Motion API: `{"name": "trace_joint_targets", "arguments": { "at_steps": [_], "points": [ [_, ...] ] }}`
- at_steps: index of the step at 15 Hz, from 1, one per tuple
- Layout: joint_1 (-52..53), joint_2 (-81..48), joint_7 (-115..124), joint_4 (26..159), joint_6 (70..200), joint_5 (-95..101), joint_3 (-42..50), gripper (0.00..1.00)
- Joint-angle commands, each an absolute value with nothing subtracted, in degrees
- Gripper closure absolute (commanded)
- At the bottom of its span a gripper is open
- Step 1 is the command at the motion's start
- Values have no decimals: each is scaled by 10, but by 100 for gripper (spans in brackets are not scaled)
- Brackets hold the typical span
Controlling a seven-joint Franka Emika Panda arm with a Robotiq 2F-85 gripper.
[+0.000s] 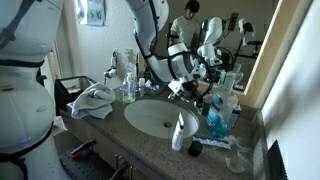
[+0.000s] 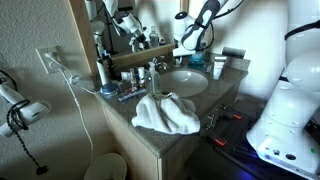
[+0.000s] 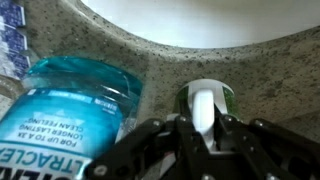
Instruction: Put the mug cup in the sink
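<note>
In the wrist view the mug cup point(image 3: 226, 97) is dark green with a white handle and stands on the speckled counter just outside the rim of the white sink point(image 3: 200, 20). My gripper point(image 3: 205, 132) is right over it, with both black fingers pressed against the white handle. In both exterior views the gripper point(image 1: 190, 82) point(image 2: 192, 45) is low at the back edge of the sink point(image 1: 158, 118) point(image 2: 183, 82). The mug itself is partly hidden behind the gripper there.
A blue mouthwash bottle point(image 3: 70, 110) point(image 1: 217, 120) stands close beside the mug. A white bottle point(image 1: 179, 132) stands at the sink's front rim. A crumpled towel point(image 1: 93, 100) point(image 2: 165, 112) lies on the counter. Bottles line the mirror wall. A hair dryer point(image 2: 20, 110) hangs on the wall.
</note>
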State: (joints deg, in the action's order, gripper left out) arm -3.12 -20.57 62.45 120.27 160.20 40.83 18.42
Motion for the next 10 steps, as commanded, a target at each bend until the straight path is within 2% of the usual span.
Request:
{"name": "trace_joint_targets", "arguments": {
  "at_steps": [1, 10],
  "points": [
    [-19, -216, 624, 1198, 1624, 405, 198, 100],
    [-2, -182, 633, 1215, 1619, 385, 203, 98]
  ]
}}
